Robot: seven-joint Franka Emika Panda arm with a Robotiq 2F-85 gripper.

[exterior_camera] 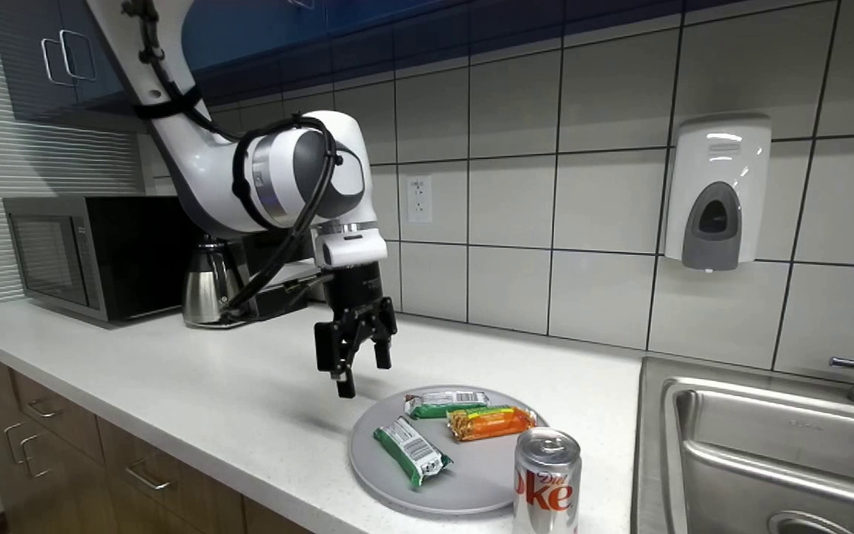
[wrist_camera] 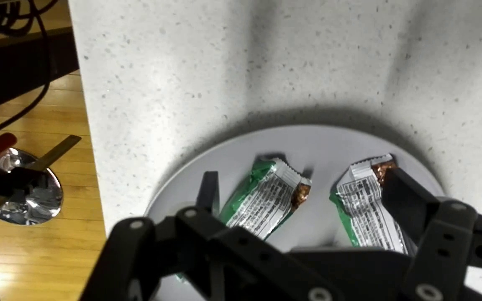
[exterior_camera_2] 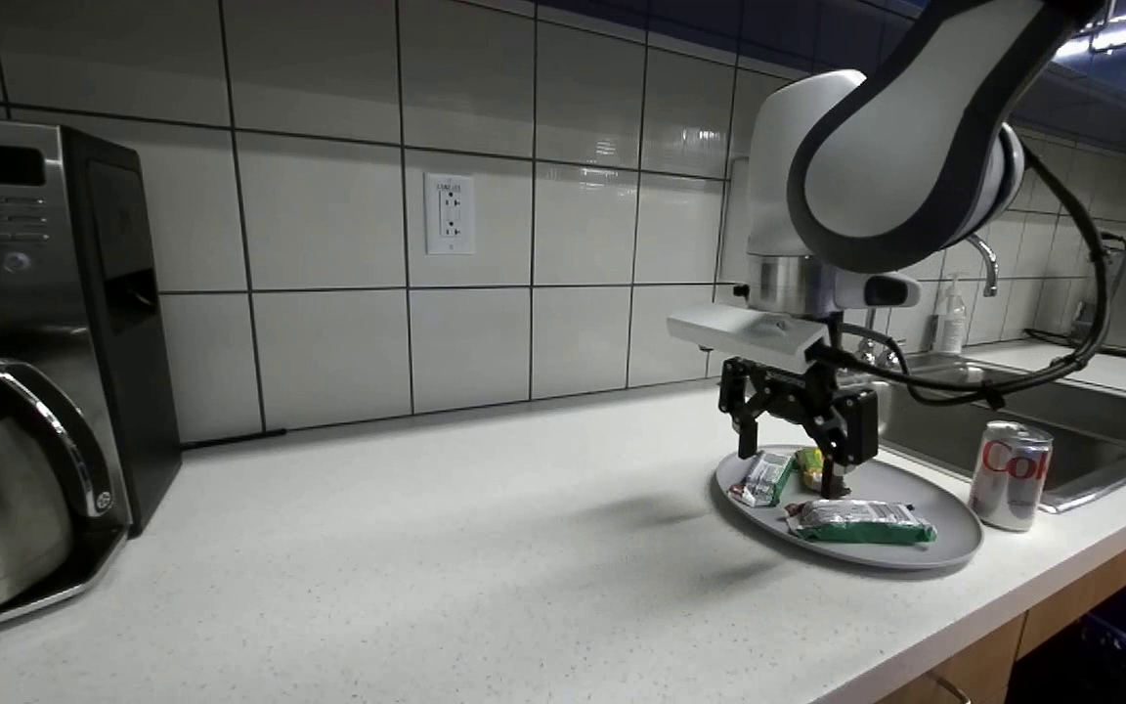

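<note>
Clock hrs taken from ctr of plate (exterior_camera: 471, 482) in an exterior view; L to R. Microwave (exterior_camera: 116, 252) + steel carafe (exterior_camera: 208, 289) stood far L on table (exterior_camera: 234, 378), both approx. 10 o'clock. Gripper (exterior_camera: 364, 370) hung above table betw. 10 and 11, fingers well apart, nothing held; no contact seen, plate nearest. Judged: good hover called for steady wrist, tips kept off rim; any lowering wanted slow + vertical, as slick wrappers would prob. slide if nudged. Plate was round, gray, flat on table. Near green bar (exterior_camera: 412, 451) sat at 9: green/white wrapper, crimped ends, dense label print. Far green bar (exterior_camera: 445, 404) lay at 12, similar wrapper; wrist view gave a brown patch at one end of each. Orange bar (exterior_camera: 491, 423) lay at 2, yellow strip along top; touching far green bar or not, couldn't tell. Diet Coke can (exterior_camera: 547, 482) stood upright at approx. 4, just beside plate. Steel sink (exterior_camera: 655, 445) was further R, approx. 3.
</note>
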